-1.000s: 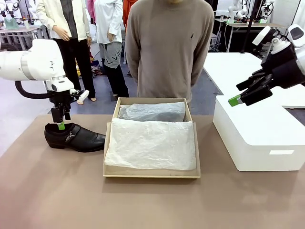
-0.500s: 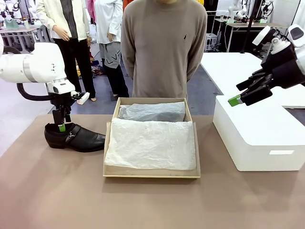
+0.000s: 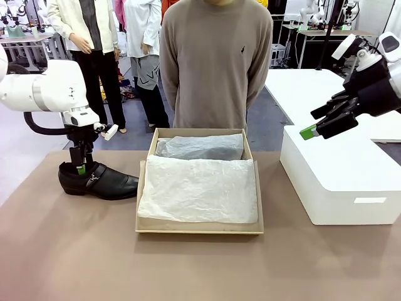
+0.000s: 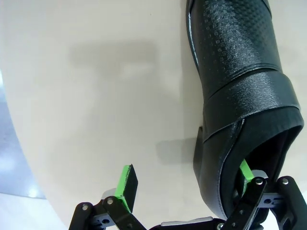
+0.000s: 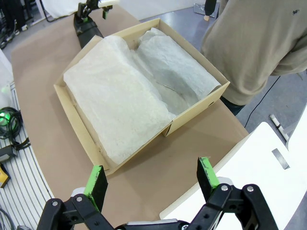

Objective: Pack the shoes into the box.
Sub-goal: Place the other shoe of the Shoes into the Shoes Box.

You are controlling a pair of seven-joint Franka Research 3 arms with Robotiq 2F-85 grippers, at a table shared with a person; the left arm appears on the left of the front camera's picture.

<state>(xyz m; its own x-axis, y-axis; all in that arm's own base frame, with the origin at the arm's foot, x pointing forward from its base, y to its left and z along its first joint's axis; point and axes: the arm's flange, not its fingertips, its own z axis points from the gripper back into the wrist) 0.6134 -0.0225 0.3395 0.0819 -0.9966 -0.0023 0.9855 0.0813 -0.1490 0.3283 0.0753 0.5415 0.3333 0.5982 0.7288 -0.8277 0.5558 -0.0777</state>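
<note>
We note the left gripper (image 3: 80, 167) spread wide over the heel rim of the black dress shoe (image 3: 100, 180), one finger inside, not clamped. The shoe stands on the table (image 3: 188, 269) beside the shoebox (image 3: 199, 229). The right gripper (image 3: 311, 123) hangs open, empty.

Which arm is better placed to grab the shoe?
Left. The left gripper is open astride the heel of the shoe, one finger inside the opening, one outside. The right gripper hangs open above the white block, across the box from the shoe.
</note>
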